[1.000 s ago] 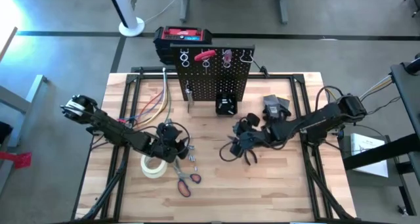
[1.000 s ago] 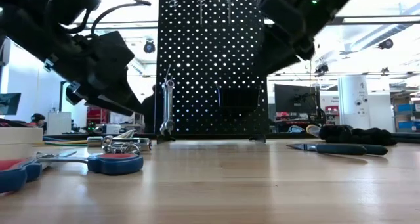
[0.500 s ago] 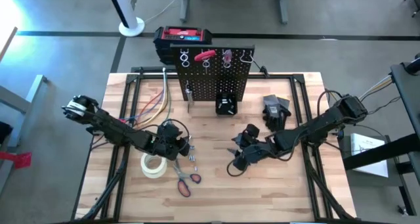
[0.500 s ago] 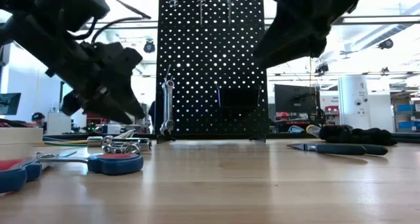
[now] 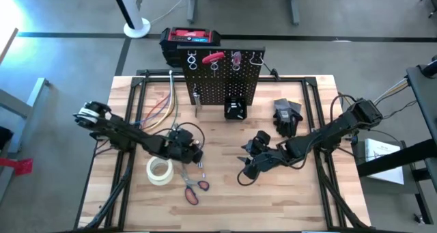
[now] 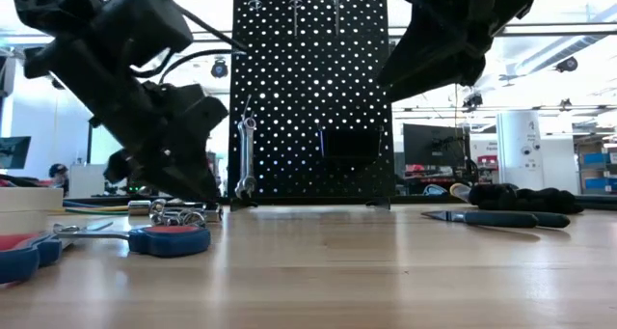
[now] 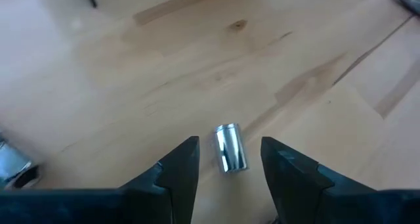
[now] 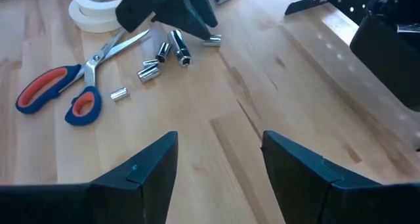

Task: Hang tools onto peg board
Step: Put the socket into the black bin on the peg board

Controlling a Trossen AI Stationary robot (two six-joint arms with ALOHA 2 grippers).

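Evidently the pick-up of a socket (image 7: 229, 148) was in hand: the left gripper (image 7: 228, 159) hung low over the table, its jaws partly open astride the small silver piece, not yet gripping. Next it needed to drop and pinch squarely. The right gripper (image 8: 220, 159) waited mid-table, jaws wide and empty, the peg board (image 5: 221, 76) standing behind.

Scissors (image 5: 193, 190), sockets (image 8: 164, 56) flat, peg board (image 5: 222, 79) upright
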